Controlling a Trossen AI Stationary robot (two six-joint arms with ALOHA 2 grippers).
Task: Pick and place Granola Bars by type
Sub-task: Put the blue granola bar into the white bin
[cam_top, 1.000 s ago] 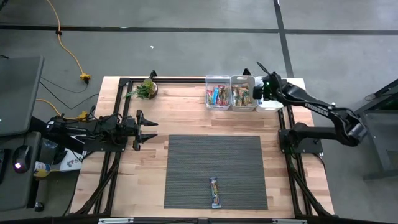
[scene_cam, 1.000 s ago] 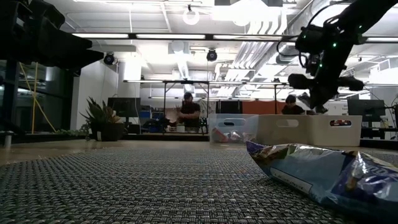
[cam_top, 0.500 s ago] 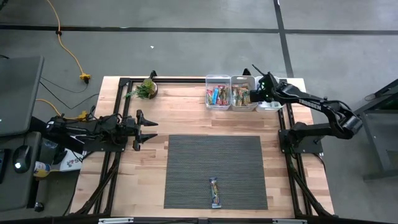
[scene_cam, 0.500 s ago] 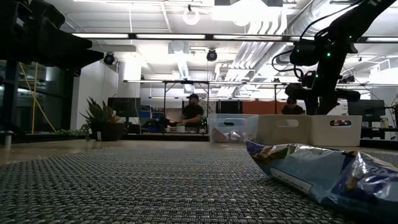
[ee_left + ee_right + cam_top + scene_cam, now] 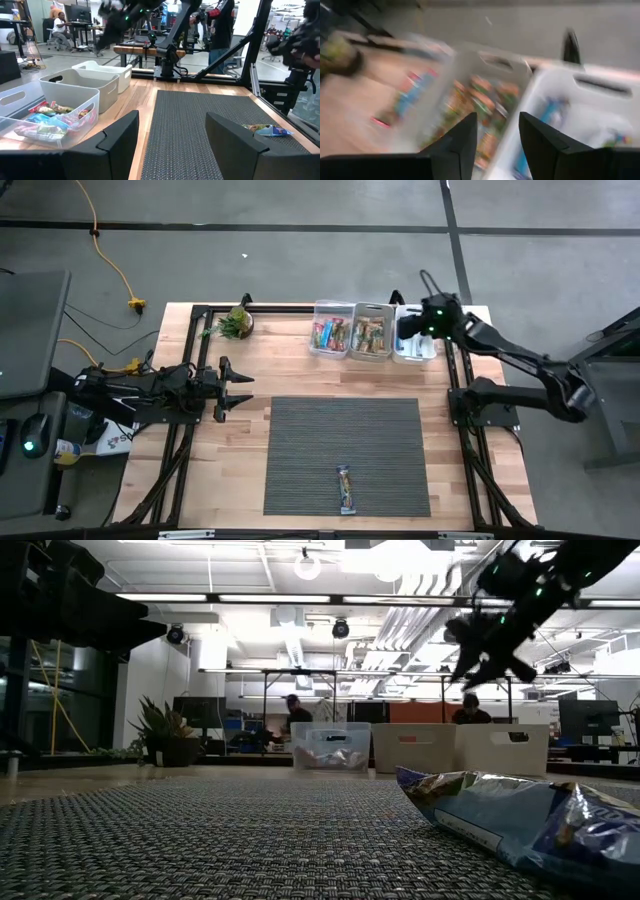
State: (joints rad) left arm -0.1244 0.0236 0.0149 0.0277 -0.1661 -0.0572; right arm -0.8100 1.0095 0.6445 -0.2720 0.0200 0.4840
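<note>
One granola bar in a blue wrapper [image 5: 346, 489] lies flat on the dark woven mat [image 5: 300, 440] near the table's front edge, close up in the low view [image 5: 520, 815]. More bars lie in three bins at the far edge: a clear bin [image 5: 332, 328], a grey bin [image 5: 370, 332] and a white bin [image 5: 413, 346]. My right gripper [image 5: 404, 330] hovers over the white bin, slanting down, open, with nothing between its fingers [image 5: 497, 117]. My left gripper [image 5: 243, 387] waits at the table's left side, open and level [image 5: 171, 117].
A small potted plant [image 5: 237, 322] stands at the far left corner. A black frame [image 5: 190, 360] runs round the wooden tabletop. People sit at desks in the room behind the table [image 5: 292, 718]. Bare wood lies between the mat and the bins.
My right gripper has risen over the bins and tipped from pointing steeply down to slanting. The row of three bins has slid along the far edge toward the table's left. The bar on the mat has stayed put.
</note>
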